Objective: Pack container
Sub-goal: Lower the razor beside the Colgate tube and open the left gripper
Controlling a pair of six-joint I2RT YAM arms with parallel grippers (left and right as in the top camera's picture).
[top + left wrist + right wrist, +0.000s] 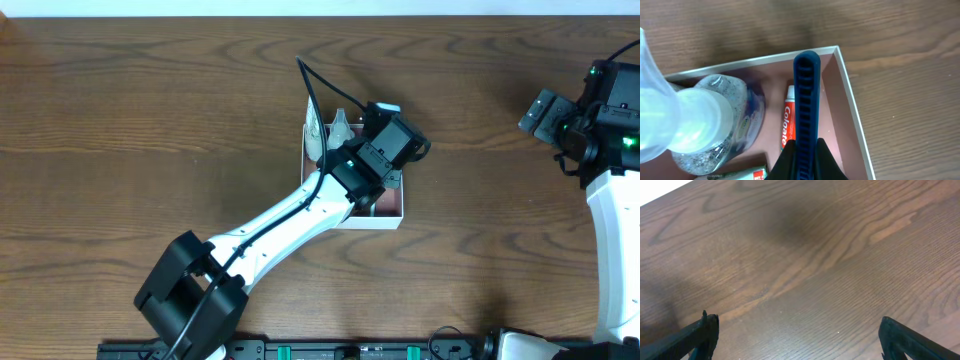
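The container (392,213) is a shallow white-walled box with a pinkish floor at mid-table; its far right corner shows in the left wrist view (840,56). My left gripper (805,157) is shut on a dark blue comb (806,95), held above the container's right side. Inside lie a clear pump bottle (720,120), a Colgate toothpaste tube (788,120) and a small green-and-red box (740,175). In the overhead view the left gripper (375,155) covers most of the container. My right gripper (797,335) is open and empty over bare wood, at the far right in the overhead view (545,115).
The dark wooden table (150,110) surrounds the container. The left arm's base (190,295) stands at the front left. The right arm (610,200) runs along the right edge.
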